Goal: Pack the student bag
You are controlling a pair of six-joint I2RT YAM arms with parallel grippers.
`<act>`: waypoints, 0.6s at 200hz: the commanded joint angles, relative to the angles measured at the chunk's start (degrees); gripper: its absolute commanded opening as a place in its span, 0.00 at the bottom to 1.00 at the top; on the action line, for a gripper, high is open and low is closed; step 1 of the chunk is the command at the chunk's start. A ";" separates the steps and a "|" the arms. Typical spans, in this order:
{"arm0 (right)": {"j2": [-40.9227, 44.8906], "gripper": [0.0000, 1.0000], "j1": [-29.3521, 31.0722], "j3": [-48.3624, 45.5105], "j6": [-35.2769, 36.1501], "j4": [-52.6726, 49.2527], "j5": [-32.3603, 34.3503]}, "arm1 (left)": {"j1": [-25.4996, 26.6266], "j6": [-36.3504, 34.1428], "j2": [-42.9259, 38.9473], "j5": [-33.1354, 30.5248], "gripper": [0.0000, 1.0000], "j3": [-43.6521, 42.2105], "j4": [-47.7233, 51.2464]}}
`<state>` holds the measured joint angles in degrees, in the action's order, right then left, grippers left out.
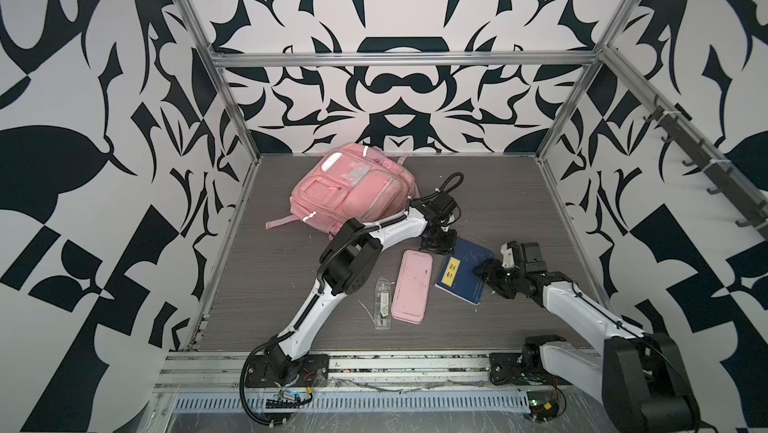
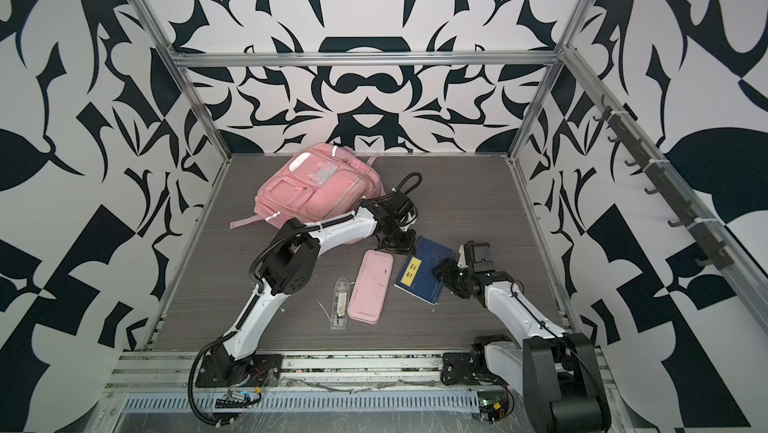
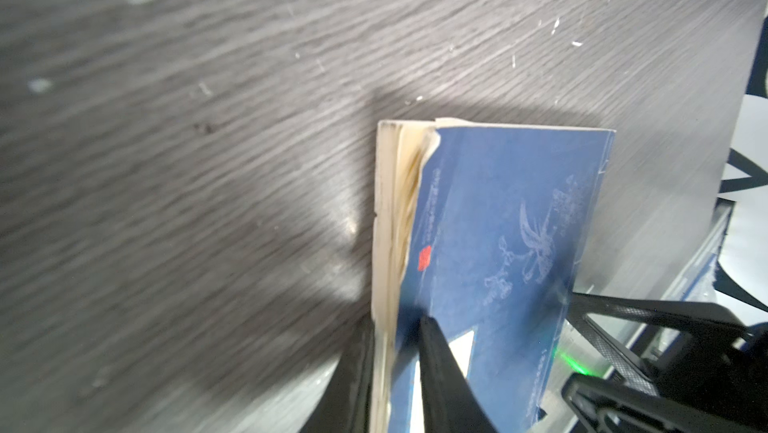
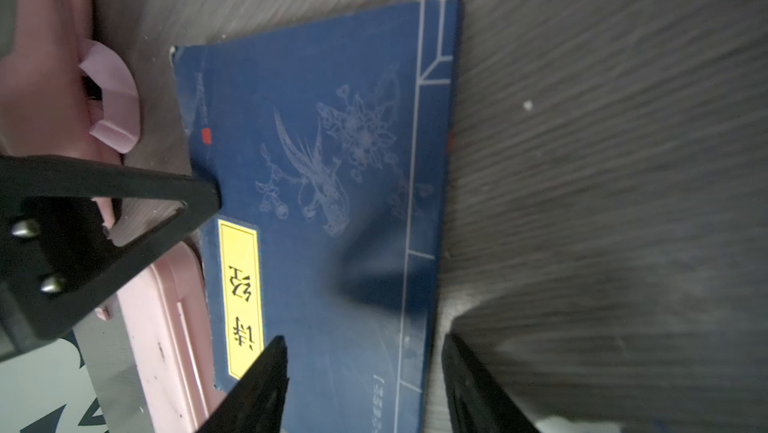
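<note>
Student bag [image 1: 353,189] behind; left hand [image 1: 436,244] pinches blue book [image 1: 465,281].

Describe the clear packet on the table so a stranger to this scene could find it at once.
Start at the pink backpack at the back of the grey table, then come forward to the flat pink pencil case. The packet lies along the case's long side, away from the book. It alone is see-through, slim, with something pale inside.

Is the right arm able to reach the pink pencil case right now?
Probably yes. The right pincer hangs open over the blue book, and the pencil case lies bare just past the book's other edge.
</note>
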<state>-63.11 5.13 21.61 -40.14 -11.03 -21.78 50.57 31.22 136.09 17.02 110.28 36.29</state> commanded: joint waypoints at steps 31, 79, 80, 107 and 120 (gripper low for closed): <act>-0.86 0.62 0.15 -1.67 -2.07 8.85 -5.85 | 0.33 -0.90 4.43 -2.25 0.22 0.58 5.46; 6.85 0.62 0.15 -3.28 -5.85 16.45 -11.16 | -0.08 0.47 4.95 2.07 0.19 -0.40 3.17; 7.03 0.62 0.15 -3.30 -5.93 16.50 -11.22 | -0.10 0.58 4.96 2.24 0.19 -0.49 3.08; 10.79 0.62 0.14 -3.49 -6.93 18.00 -11.37 | -0.82 2.01 4.96 4.75 0.18 -1.80 0.88; 11.34 0.62 0.11 -3.66 -7.45 18.92 -11.03 | -0.91 2.33 4.88 5.35 0.18 -1.95 0.41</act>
<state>-53.87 4.89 16.84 -45.87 -2.44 -28.45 48.71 32.10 136.90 18.48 110.96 35.42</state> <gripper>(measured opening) 0.617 0.180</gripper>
